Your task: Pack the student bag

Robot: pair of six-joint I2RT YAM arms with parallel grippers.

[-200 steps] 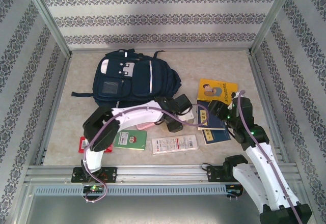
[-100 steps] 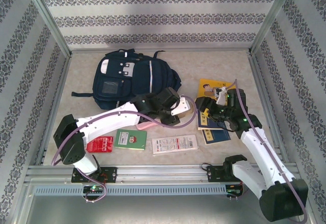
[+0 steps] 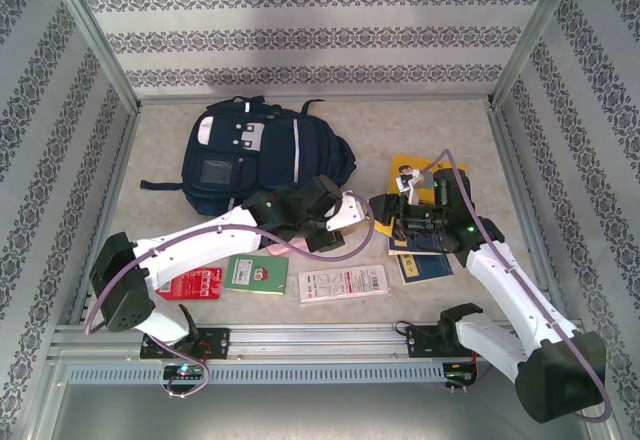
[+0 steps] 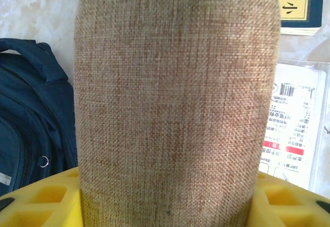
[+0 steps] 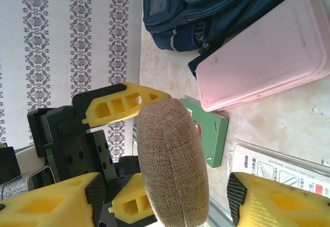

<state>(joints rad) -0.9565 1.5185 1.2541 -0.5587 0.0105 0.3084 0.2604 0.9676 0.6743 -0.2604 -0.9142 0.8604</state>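
- We see the left jaws clamped on a brown woven-fabric pouch, held above the pale surface.
- The right jaws stand open, one finger on either side of the pouch's end.
- The navy-blue striped fabric backpack lies flat just beside the left jaws, farther from the right jaws.

Upper left of the top view: large navy-blue fabric backpack, thin white stripes, grey-white patches. Centre of the left wrist view: tan-brown woven fabric pouch, coarse plain weave. Upper right of the right wrist view: pale pink hard case. Lower middle of the top view: red flat packet, green booklet, white card packet with red print. Right of centre: yellow book, dark navy booklet. Cream marbled tabletop; white walls with grey damask bands.
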